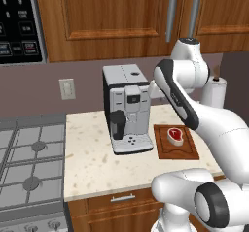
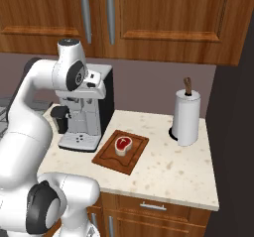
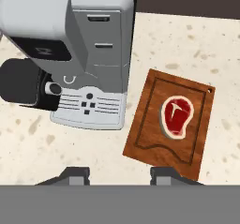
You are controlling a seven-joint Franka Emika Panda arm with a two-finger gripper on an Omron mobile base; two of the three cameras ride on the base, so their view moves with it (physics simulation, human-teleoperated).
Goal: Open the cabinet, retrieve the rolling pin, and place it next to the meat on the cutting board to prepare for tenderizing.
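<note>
Parted and gripping nothing, the gripper (image 3: pixel 119 174) is hanging above the counter (image 3: pixel 56 148). Left to right below it, the coffee machine (image 3: pixel 89 59) is standing just beside the cutting board (image 3: pixel 150 138) — the meat (image 3: pixel 177 115) is lying on it (near the middle). Overhead, the cabinet (image 2: pixel 163 18) is sitting with doors closed.

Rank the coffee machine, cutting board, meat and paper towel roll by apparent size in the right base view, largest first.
1. coffee machine, partly hidden by the arm
2. cutting board
3. paper towel roll, close to the board, so unsure
4. meat
</note>
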